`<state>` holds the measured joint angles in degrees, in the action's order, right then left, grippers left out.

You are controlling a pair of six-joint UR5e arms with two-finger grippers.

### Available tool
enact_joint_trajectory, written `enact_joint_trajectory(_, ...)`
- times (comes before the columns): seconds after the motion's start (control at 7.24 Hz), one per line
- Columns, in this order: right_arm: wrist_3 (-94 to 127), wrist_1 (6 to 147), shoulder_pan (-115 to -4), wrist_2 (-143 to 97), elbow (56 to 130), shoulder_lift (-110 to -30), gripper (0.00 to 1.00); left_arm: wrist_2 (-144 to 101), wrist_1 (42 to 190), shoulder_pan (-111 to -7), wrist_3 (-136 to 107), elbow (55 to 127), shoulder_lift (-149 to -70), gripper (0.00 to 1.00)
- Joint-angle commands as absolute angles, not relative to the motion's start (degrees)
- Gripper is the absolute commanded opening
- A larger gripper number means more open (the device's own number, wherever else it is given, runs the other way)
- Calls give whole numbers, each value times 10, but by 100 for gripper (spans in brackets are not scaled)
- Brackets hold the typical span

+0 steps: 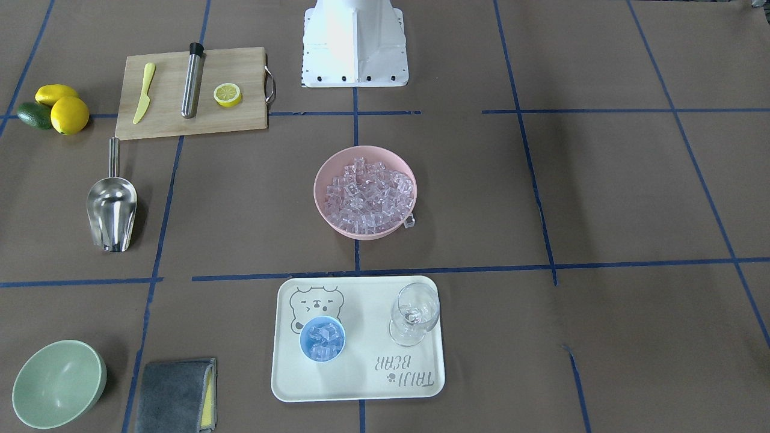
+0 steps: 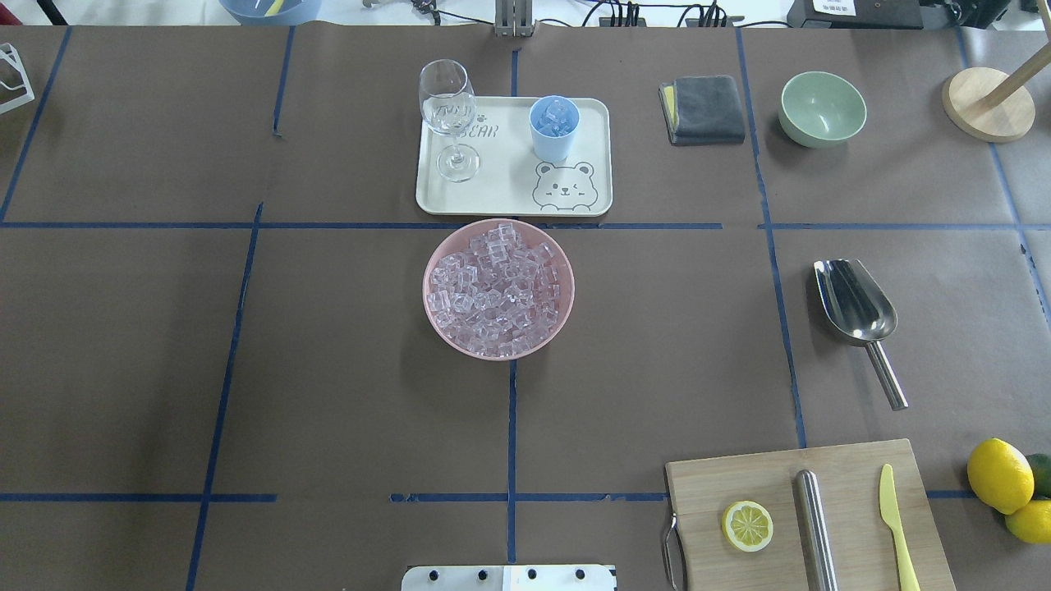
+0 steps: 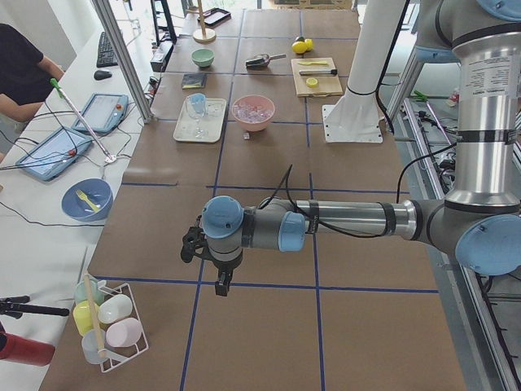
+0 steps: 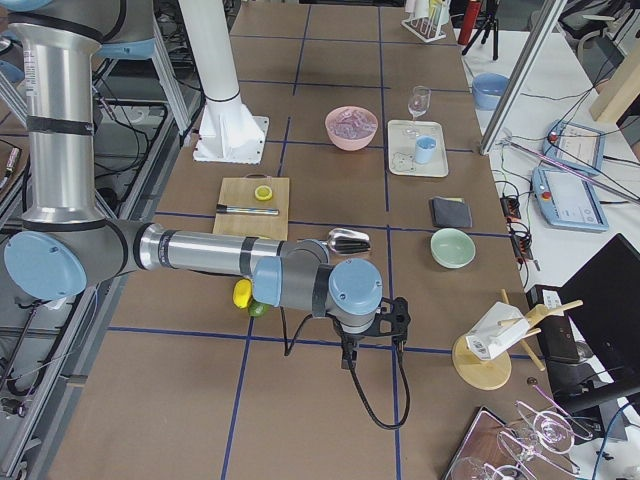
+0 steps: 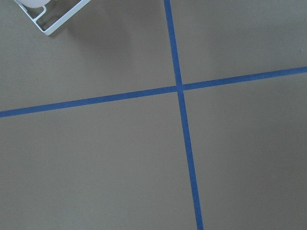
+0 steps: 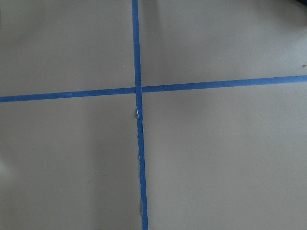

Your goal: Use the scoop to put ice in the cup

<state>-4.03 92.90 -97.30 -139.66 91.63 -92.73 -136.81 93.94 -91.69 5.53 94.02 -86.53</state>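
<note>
Parked well apart from everything, at opposite ends of the brown surface [image 2: 123, 353]: left tool [image 3: 221, 287] and right tool [image 4: 346, 358]. Cannot tell how far open either stands, but nothing is held. Nothing but taped crossings in the wrist views, save a corner of the white cup rack in the left one.

Lying flat on the robot's right, trough up, handle toward the wooden cutting board [image 2: 739, 480]: shiny stainless-steel scoop [image 2: 854, 302]. At centre, heaped high in the round pink bowl [image 1: 364, 233]: small clear glassy ice cubes [image 2: 498, 289]. Just beside that bowl, one stray cube [image 1: 409, 222] on the surface. Beyond it, standing on the cream bear-print tray [image 2: 493, 193]: small light-blue cup [image 2: 554, 135], already holding some cubes, near the clear stemmed wine glass [image 2: 448, 103].

Likely trouble from here:
- Thin round handle lying low, so easy to pinch off-centre and let twist or roll.
- Heap so high that digging in could push cubes overboard.
- Wide trough against a narrow cup mouth, so probable spill onto the tray when pouring.
- Glass close enough to be knocked if swung wide.
</note>
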Motion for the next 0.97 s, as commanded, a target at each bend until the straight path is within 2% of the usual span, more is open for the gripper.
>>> enact_joint_trajectory(0.0,-40,929,-973,-1396,917,-927,100,-1379,958,-918,30,939,-866,100)
enact_joint_trajectory(0.83,-39,929,-973,-1390,916,-925,100,-1379,962,-917,28,940,-867,100)
